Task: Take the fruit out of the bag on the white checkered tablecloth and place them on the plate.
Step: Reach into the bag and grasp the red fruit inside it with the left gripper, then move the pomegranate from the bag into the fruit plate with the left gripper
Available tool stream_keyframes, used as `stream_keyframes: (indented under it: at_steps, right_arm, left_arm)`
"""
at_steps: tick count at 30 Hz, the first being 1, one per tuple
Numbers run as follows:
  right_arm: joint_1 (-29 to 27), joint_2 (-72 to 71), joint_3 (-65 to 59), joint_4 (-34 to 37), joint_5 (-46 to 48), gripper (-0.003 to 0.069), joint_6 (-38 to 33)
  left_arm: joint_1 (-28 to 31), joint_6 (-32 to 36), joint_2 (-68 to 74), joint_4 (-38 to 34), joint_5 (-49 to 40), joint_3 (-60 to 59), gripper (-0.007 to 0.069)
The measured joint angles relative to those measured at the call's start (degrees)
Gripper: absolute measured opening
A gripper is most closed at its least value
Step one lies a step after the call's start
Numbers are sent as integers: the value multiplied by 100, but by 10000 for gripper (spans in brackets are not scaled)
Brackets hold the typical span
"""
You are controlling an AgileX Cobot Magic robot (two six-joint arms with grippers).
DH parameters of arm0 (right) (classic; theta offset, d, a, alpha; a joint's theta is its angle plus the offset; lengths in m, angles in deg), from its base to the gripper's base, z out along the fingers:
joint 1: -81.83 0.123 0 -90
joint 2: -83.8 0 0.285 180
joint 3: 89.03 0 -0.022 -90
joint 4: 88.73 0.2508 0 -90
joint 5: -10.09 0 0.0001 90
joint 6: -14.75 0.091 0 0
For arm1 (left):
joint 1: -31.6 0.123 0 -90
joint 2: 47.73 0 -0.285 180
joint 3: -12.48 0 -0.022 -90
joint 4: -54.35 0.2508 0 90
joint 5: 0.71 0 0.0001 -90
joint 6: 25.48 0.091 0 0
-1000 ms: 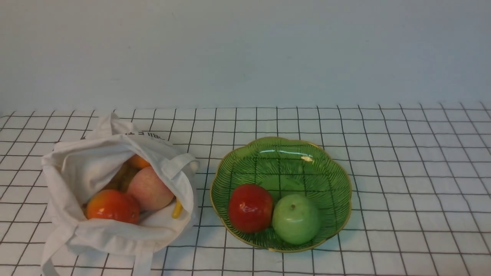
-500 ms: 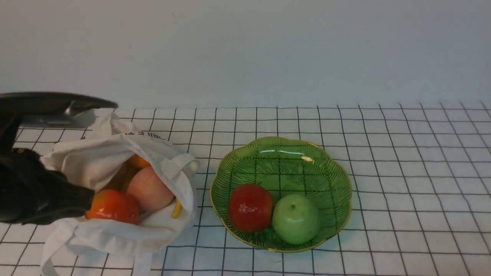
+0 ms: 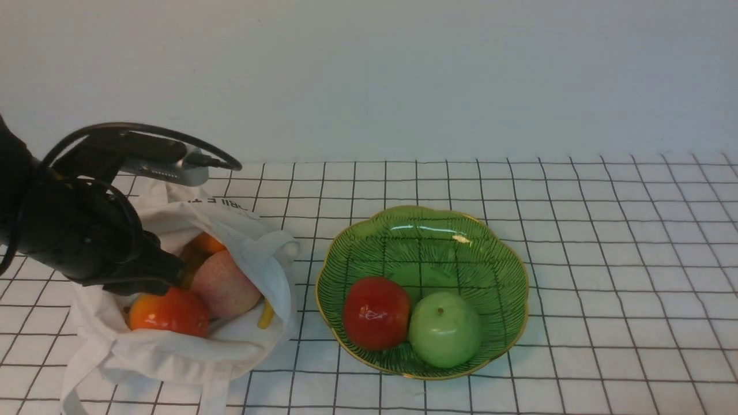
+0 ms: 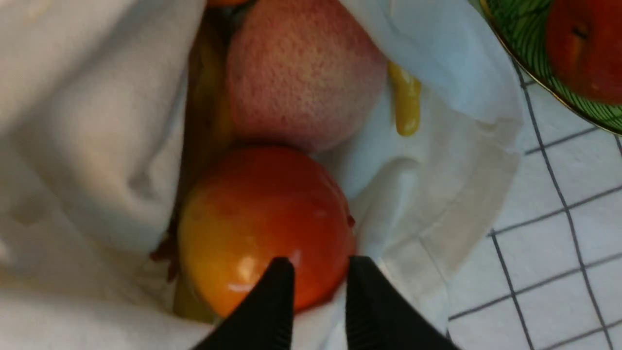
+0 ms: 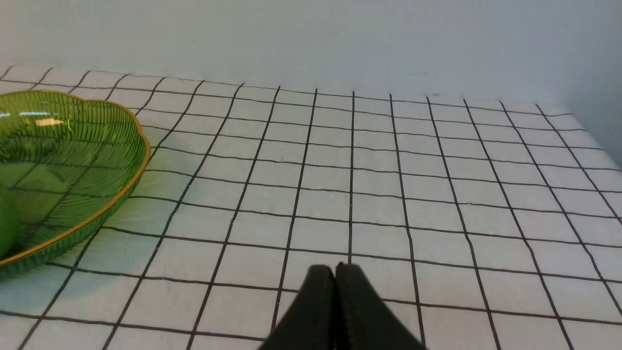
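Observation:
The white cloth bag lies open on the white checkered tablecloth at the left. In it are an orange-red round fruit, a pale pink peach, a small orange and a yellow banana tip. The pear is hidden. My left gripper is in the bag's mouth. In the left wrist view the left gripper is slightly open and empty, just over the orange-red fruit, with the peach beyond. The green plate holds a red apple and a green apple. My right gripper is shut and empty.
The right gripper hovers over bare tablecloth to the right of the plate. A plain wall closes off the back of the table. The bag's strap handles trail toward the front edge.
The left arm has come in from the left and moved over the bag, its gripper now at the bag's mouth above the orange-red fruit. The fruit and the plate have not moved.

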Motion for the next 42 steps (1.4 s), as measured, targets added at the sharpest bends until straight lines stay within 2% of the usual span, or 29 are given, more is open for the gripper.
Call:
stream_keyframes:
  at_steps: [2,4,5,6,7,9,11,19,24,31,42]
  right_arm:
    - [0,0,0,0,0,-14,0]
    - [0,0,0,0,0,-14,0]
    - [0,0,0,0,0,-14,0]
    - [0,0,0,0,0,-14,0]
    - [0,0,0,0,0,-14,0]
    - [0,0,0,0,0,-14,0]
    - [0,0,0,0,0,-14,0]
    - [0,0,0,0,0,-14,0]
    - [0,0,0,0,0,-14,0]
    - [0,0,0,0,0,-14,0]
    - [0,0,0,0,0,-14,0]
  left_arm:
    - [0,19,132,34,164,0,277]
    - [0,26,330,136,327,0,398]
    - [0,26,362,147,350,0,419]
    - [0,26,492,202,411,0,505]
    - [0,26,507,214,423,0,524]
    - [0,26,677,255,461,5,627]
    - [0,26,822,257,467,5,671]
    - [0,26,1215,262,466,17,683]
    - [0,-4,1296,184,450,21,601]
    - [0,-22,1014,123,273,141,601]
    - [-155,189,-422,-877,-15,374,601]
